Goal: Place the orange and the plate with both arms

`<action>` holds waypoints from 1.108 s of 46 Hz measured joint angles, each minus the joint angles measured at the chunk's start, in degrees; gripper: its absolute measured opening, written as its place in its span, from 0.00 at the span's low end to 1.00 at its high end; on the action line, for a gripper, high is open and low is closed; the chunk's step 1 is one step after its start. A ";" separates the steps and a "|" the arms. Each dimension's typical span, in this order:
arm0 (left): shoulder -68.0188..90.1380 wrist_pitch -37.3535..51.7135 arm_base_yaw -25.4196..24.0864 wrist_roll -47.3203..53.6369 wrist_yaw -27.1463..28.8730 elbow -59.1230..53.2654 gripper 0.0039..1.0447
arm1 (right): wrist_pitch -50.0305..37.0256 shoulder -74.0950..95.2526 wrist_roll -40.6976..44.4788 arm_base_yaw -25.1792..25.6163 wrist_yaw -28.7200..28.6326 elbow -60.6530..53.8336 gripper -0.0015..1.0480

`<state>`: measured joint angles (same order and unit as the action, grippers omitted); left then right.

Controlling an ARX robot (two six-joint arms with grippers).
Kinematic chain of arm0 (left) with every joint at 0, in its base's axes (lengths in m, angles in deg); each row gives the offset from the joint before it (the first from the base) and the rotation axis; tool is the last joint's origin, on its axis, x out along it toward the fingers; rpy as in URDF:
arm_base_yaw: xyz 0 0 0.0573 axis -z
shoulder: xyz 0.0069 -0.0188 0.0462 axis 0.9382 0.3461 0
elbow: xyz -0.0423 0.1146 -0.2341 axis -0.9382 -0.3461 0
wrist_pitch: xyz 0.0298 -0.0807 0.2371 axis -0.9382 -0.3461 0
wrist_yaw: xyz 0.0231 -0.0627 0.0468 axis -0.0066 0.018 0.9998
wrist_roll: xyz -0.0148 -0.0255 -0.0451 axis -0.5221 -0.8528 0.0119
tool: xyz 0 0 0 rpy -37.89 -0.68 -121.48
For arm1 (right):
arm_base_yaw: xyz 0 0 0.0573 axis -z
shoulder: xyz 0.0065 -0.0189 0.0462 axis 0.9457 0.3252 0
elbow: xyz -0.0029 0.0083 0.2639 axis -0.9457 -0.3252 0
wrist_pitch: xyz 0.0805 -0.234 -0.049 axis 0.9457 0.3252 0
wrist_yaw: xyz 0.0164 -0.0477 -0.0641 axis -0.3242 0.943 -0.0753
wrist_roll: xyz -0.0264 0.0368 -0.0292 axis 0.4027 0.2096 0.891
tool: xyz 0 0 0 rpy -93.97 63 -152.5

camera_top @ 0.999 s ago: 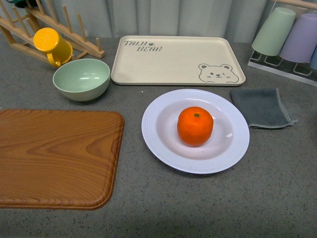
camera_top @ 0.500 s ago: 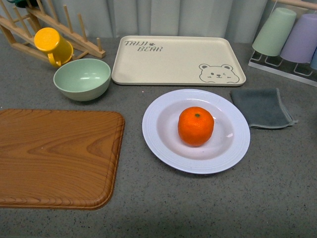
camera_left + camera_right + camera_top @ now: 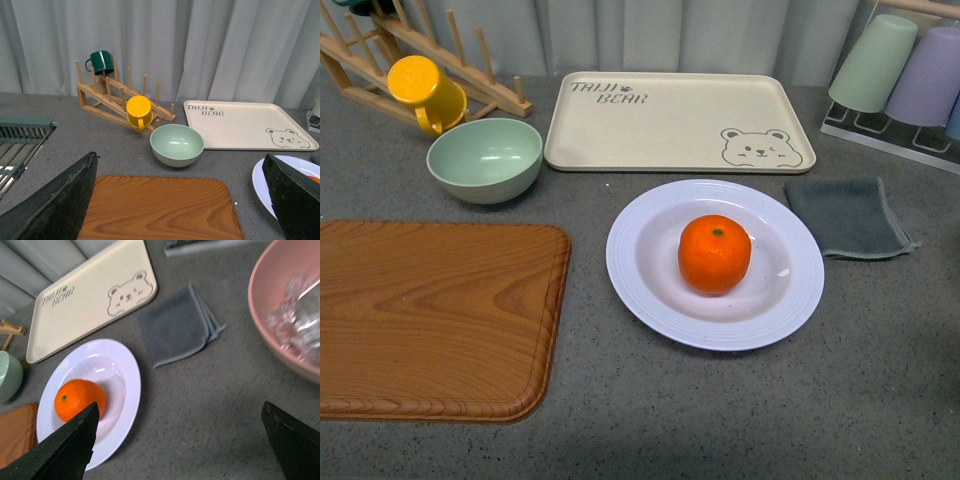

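The orange sits in the middle of the pale plate on the grey counter; neither arm shows in the front view. In the right wrist view the orange lies in the plate, and my right gripper is open and empty above bare counter beside the plate. My left gripper is open and empty above the wooden board; the plate's rim peeks in past one finger.
A wooden board lies at the left, a mint bowl and yellow mug on a rack behind it. The beige bear tray is at the back, a grey cloth and cups at the right. A pink bowl shows in the right wrist view.
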<state>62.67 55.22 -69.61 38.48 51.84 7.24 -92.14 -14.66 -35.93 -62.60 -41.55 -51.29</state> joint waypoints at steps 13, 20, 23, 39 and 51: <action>0.00 0.00 0.00 0.00 0.00 0.00 0.94 | -3.08 31.67 -6.34 -0.33 -15.65 12.74 0.91; 0.00 0.00 0.00 0.00 0.00 0.00 0.94 | -4.22 42.99 -6.08 -2.19 -18.51 19.71 0.91; 0.00 0.00 0.00 0.00 0.00 0.00 0.94 | -4.26 45.31 -6.08 -2.69 -18.45 21.46 0.91; 0.00 0.00 0.00 0.00 0.00 0.00 0.94 | -4.02 51.52 -7.96 -7.85 -18.64 29.70 0.91; 0.00 0.00 0.00 0.00 0.00 0.00 0.94 | -3.82 52.70 -9.75 -10.60 -18.10 32.22 0.91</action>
<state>62.67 55.22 -69.61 38.48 51.84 7.24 -95.97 38.04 -45.68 -73.20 -59.65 -19.08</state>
